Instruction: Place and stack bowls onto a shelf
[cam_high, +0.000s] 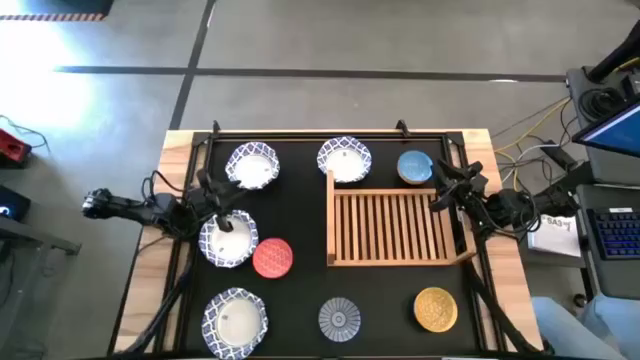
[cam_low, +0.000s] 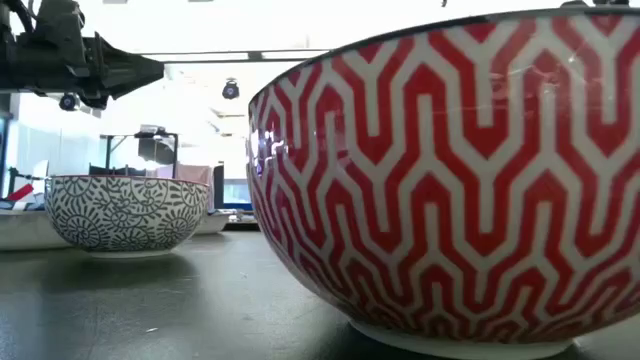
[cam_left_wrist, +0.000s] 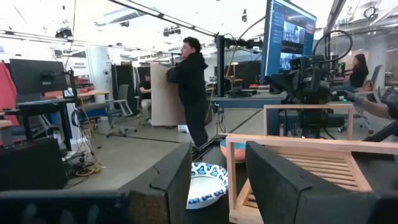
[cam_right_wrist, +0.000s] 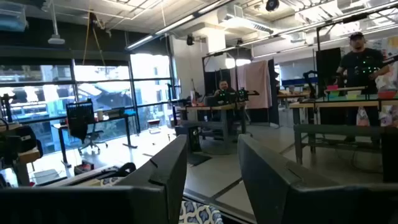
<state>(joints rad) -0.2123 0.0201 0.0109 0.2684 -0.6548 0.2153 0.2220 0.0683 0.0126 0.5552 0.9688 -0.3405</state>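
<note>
Four large blue-and-white bowls stand on the black mat: two at the far edge (cam_high: 252, 165) (cam_high: 345, 160), one at the left (cam_high: 228, 240) and one at the near left (cam_high: 235, 322). The small bowls are blue (cam_high: 415, 167), red (cam_high: 273, 257), grey-blue (cam_high: 340, 318) and yellow (cam_high: 435, 308). The wooden shelf (cam_high: 395, 225) lies right of centre with nothing on it. My left gripper (cam_high: 226, 214) is open over the far rim of the left large bowl, its fingers pointing toward the shelf (cam_left_wrist: 311, 171). My right gripper (cam_high: 446, 192) is open at the shelf's far right corner.
In the low view the red bowl (cam_low: 450, 180) fills the foreground, with the grey-blue bowl (cam_low: 125, 210) behind it and a dark arm (cam_low: 80, 60) overhead. A black frame (cam_high: 300, 133) borders the mat. People and desks are in the room beyond the table.
</note>
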